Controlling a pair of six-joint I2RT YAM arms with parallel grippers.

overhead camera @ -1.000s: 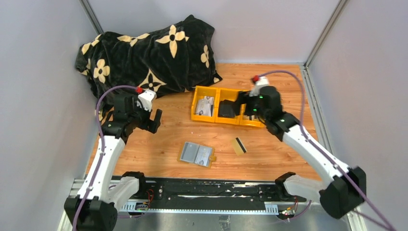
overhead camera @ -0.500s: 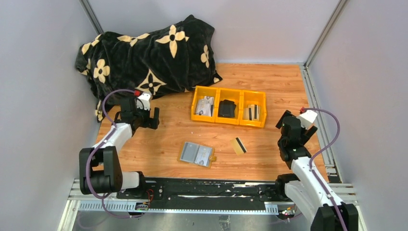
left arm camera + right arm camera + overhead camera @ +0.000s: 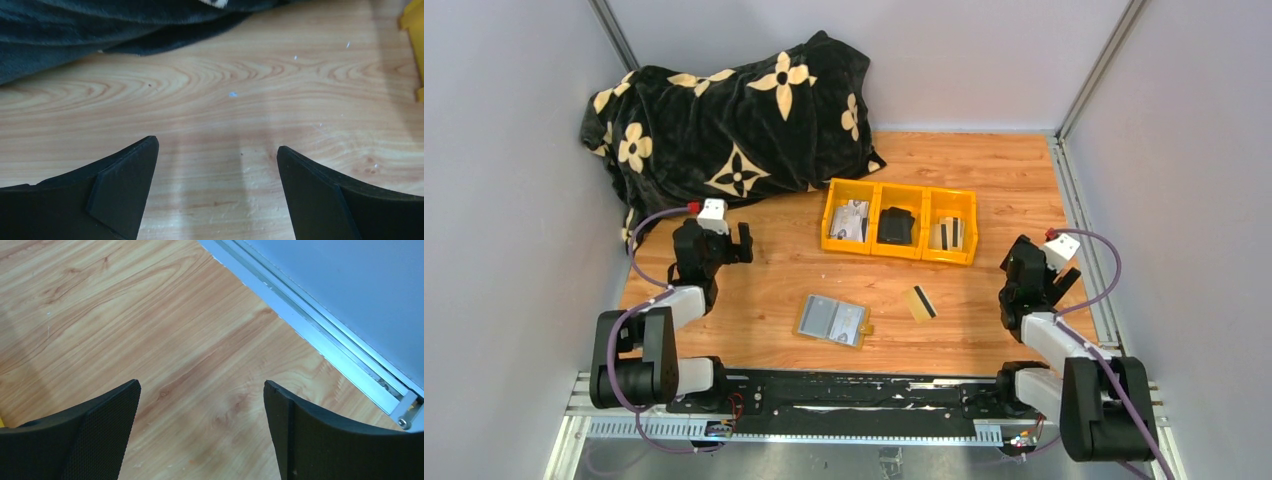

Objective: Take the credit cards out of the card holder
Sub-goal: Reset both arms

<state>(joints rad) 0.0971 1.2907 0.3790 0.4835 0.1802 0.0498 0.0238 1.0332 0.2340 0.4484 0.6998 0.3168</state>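
Card holder (image 3: 832, 320) open, mid-table, gold credit card (image 3: 921, 303) just beside | right gripper (image 3: 201, 390) back from yellow tray (image 3: 894, 251) (cards (image 3: 948, 235) inside), wide, empty | left gripper (image 3: 217, 150) wide, empty | both arms parked: likely finished

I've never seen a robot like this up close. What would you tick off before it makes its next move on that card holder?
1. The left tool is open with nothing between its fingers: ok.
2. The right tool is open and empty: ok.
3. The card holder lies open on the table: ok.
4. Whether its pockets hold anything: cannot tell, too small in the top view.
5. The tan-gold card lies apart from the holder, to its right: ok.
6. A tool is placed over the holder: not ok, both sit off at the table's sides.
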